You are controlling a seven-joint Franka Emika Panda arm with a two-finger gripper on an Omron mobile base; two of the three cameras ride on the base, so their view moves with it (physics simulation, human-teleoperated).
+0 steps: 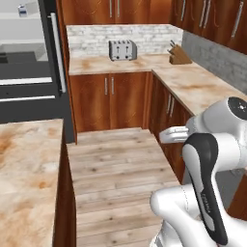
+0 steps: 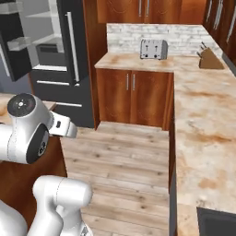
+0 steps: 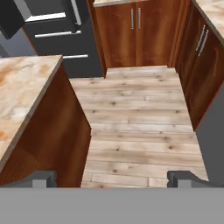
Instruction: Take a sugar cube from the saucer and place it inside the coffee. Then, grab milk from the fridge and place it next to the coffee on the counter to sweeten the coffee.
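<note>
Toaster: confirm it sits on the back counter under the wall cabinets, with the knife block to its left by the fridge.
One detail is off: the knife block stands to the right of the toaster, in the corner away from the fridge. The left base view shows this, and the right base view agrees. The toaster does sit on the back counter under the wall cabinets.

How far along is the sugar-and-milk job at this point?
Nothing visible confirms the sugar step; no mug or saucer is in frame. In hand: nothing, the hand is open and empty over the floor. The fridge stands open ahead, the milk sits on a high shelf. Left: fetching it to the counter.
</note>
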